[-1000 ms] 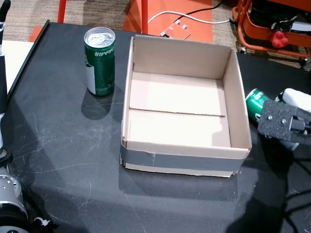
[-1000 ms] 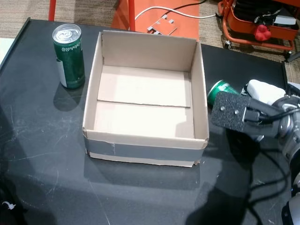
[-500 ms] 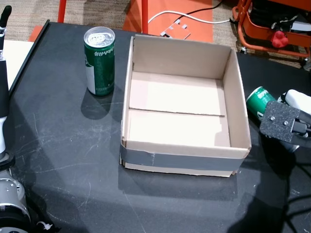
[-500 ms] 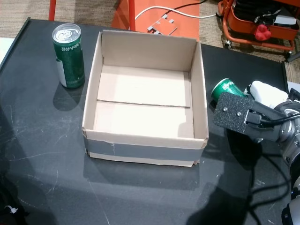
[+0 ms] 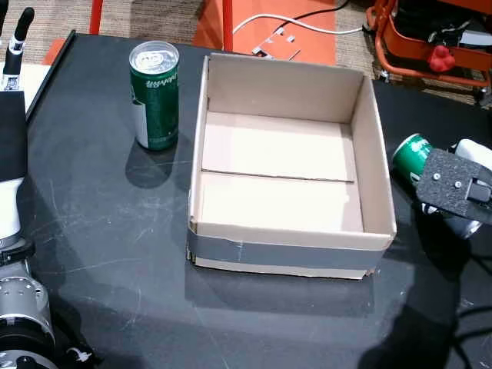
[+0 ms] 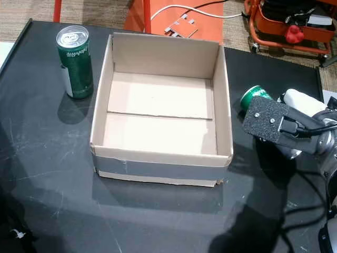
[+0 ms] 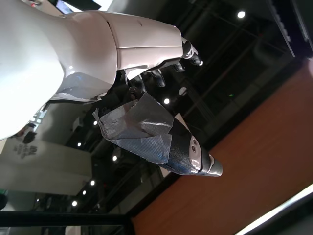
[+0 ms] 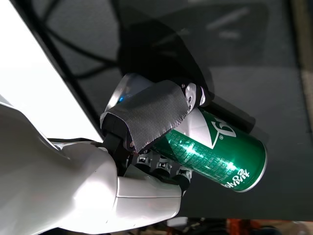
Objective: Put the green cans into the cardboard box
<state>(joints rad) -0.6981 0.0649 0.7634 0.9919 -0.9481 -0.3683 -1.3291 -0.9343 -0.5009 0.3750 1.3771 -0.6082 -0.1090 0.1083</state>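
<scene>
- The left hand (image 7: pixel 146 54) appears in the left wrist view with fingers spread, holding nothing; ceiling lights sit behind it.
- One green can (image 5: pixel 154 95) stands upright on the black table (image 5: pixel 100 254), just beside the box's left wall.
- The cardboard box (image 5: pixel 288 247) sits mid-table, nothing inside.
- The right hand (image 6: pixel 287 129) is clamped around a second green can (image 8: pixel 215 152), tilted, right of the box.
</scene>
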